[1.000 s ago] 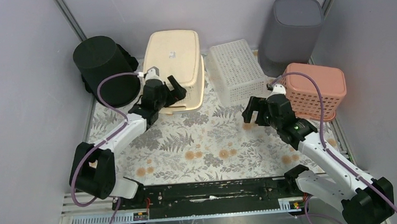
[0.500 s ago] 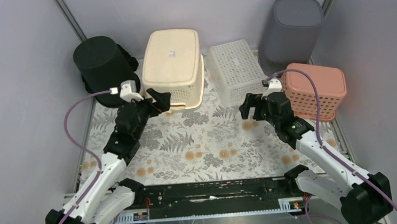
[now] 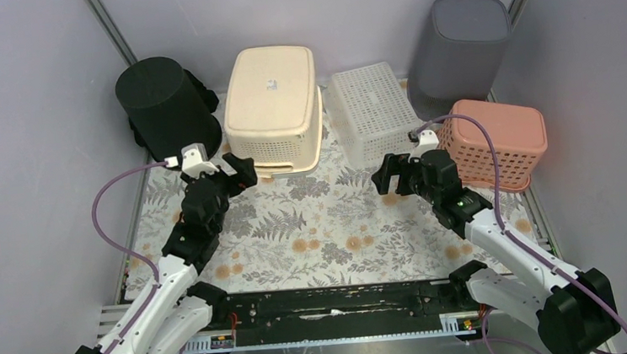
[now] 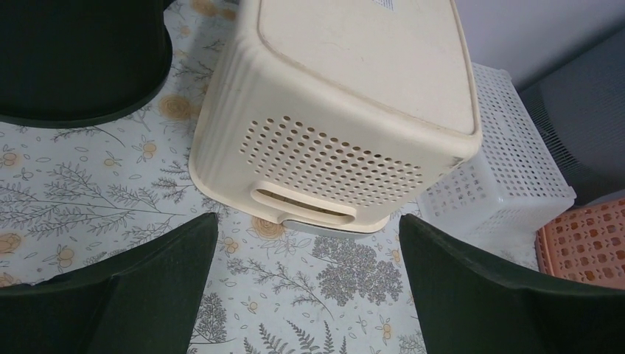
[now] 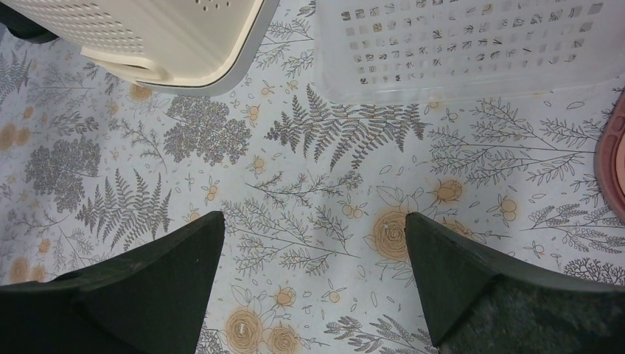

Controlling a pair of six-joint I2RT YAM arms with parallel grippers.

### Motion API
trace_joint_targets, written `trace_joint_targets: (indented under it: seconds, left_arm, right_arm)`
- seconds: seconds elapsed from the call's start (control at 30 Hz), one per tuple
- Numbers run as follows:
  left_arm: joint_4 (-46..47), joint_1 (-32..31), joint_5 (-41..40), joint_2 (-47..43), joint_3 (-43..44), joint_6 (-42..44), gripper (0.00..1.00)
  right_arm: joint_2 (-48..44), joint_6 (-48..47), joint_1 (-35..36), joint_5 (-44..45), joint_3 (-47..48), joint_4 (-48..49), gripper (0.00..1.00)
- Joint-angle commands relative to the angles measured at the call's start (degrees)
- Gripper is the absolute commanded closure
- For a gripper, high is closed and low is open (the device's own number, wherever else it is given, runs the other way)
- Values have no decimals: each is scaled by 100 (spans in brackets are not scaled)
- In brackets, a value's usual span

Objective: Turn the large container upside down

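While both jaws gape empty, the left arm [image 3: 199, 220] has retreated from the cream container [image 3: 272, 96].

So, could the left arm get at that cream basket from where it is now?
Probably yes. The left tool stands open, facing the near end of the cream basket, with only bare flowered mat between them.

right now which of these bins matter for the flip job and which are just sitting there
Job in hand: cream container, bottom up; left gripper, open, facing it; right gripper, open over the mat.

Lying about: black bin; white basket; grey bin; pink basket.
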Motion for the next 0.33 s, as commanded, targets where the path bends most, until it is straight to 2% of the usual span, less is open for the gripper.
trace_joint_targets:
  seconds: [0.0, 0.3]
  left_arm:
    - [72, 17, -293, -74, -55, 193, 0]
    - [51, 19, -323, -184, -84, 239, 0]
  right_arm:
    - [-63, -101, -20, 2, 109, 309, 1]
    - [-17, -81, -18, -110, 86, 348, 1]
